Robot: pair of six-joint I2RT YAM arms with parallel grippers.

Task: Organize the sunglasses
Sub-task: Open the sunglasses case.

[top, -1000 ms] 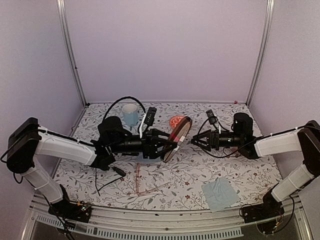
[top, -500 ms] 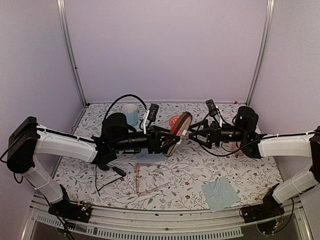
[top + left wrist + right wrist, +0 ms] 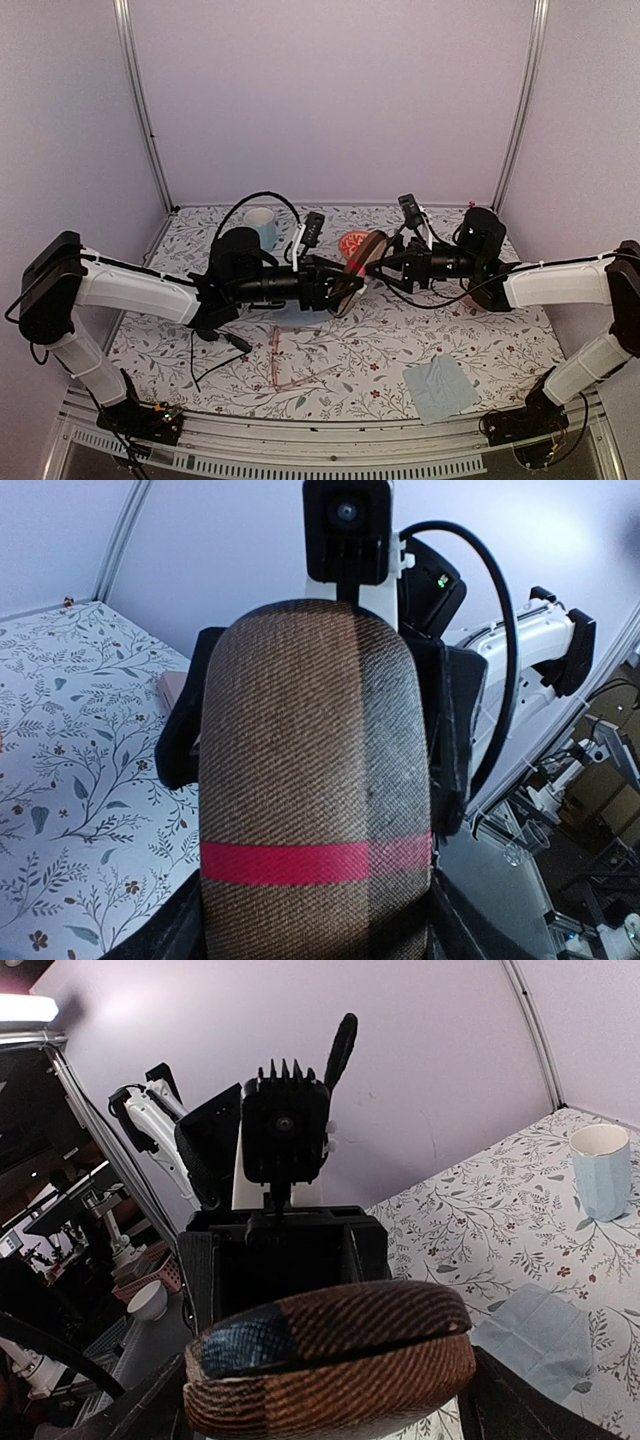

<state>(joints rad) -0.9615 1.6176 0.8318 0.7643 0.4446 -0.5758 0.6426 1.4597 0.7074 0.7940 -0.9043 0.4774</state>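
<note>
Right pincer [image 3: 373, 267] reached brown case [image 3: 362, 254]; thin pinkish see-through glasses [image 3: 291, 366] lie nearby

Glasses [image 3: 276, 350] before case [image 3: 358, 262], left of cloth [image 3: 440, 388]

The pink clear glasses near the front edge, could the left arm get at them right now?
Probably not yet: the left claw is full, clamped on the brown case. The glasses lie uncovered on the table nearby.
</note>
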